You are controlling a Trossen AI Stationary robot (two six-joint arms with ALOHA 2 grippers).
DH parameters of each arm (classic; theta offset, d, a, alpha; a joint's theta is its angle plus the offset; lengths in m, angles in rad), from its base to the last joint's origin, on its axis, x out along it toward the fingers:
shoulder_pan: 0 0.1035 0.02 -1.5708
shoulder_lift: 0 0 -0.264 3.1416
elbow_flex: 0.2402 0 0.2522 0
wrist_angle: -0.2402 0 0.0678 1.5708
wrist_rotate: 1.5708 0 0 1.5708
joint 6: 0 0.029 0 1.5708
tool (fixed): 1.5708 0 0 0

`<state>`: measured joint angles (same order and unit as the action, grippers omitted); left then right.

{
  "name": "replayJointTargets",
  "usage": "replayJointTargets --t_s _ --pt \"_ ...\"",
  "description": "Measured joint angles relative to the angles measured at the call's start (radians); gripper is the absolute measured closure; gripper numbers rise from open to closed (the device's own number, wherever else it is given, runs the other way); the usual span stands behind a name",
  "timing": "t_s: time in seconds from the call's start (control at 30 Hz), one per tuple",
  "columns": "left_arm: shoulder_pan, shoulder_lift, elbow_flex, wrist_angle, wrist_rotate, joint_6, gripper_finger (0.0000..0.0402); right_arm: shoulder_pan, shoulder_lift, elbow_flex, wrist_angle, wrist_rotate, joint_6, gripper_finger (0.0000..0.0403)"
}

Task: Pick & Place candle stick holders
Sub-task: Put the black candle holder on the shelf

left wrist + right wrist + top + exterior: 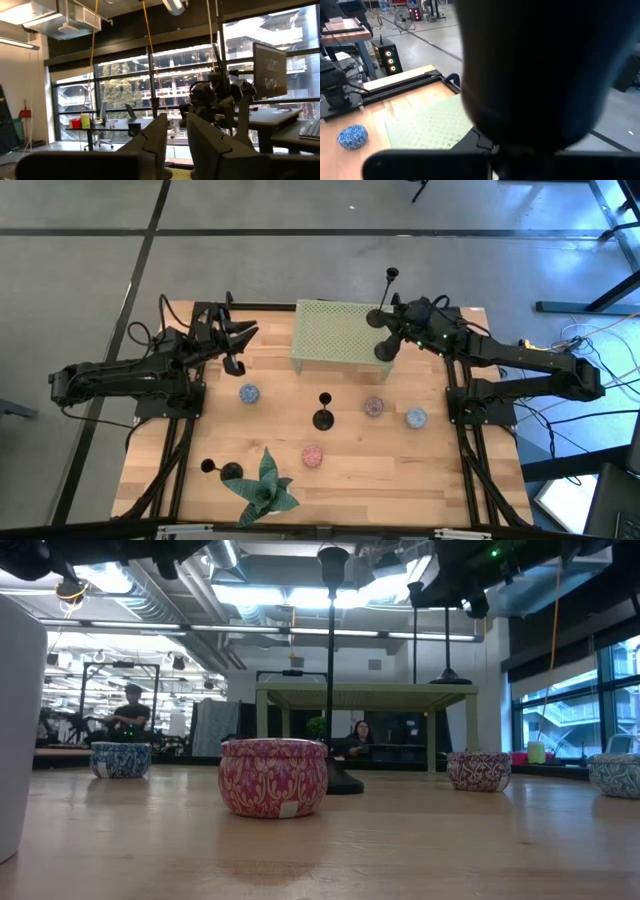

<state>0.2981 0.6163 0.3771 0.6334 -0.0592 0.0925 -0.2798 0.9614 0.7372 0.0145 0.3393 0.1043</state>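
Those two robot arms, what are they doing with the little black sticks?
The right gripper is shut on a black candle stick holder, holding it over the right edge of the green mesh stand. The left gripper waits above the table's back left, holding nothing. Another holder stands mid-table, and one stands beside the green star-shaped plant. Small patterned tins, like the pink one, sit around them.

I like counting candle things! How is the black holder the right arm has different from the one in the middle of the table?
The gripped holder is pinched at its stem by the right gripper at the green mesh stand; the middle holder stands free on the wooden table. The gripped holder's stem looks longer than the middle holder's. Both are black, with round base, thin stem, small cup.
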Motion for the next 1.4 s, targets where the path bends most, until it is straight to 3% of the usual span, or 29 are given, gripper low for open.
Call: replayJointTargets --t_s 0.3,0.53,0.63,0.83,1.2,1.4 --pt "-0.003 0.047 0.067 -0.018 -0.028 -0.003 0.0310 0.000 0.002 0.000 0.001 0.000 0.000 0.0397" --pt "-0.002 0.207 0.272 -0.279 -0.026 -0.001 0.0310 0.000 0.002 0.000 0.001 -0.004 0.000 0.0396" --pt "-0.002 0.259 0.314 -0.312 -0.030 0.000 0.0310 0.000 0.002 0.000 0.001 -0.023 -0.001 0.0399" --pt "-0.002 0.285 0.320 -0.267 -0.088 0.018 0.0311 0.000 0.001 0.002 0.028 -0.026 -0.007 0.0394" --pt "-0.002 0.285 0.320 -0.269 -0.089 0.026 0.0309 -0.019 0.020 0.002 0.112 -0.032 -0.008 0.0397" --pt "-0.002 0.285 0.319 -0.271 -0.105 0.026 0.0309 -0.051 0.040 0.002 0.162 -0.110 -0.007 0.0396"
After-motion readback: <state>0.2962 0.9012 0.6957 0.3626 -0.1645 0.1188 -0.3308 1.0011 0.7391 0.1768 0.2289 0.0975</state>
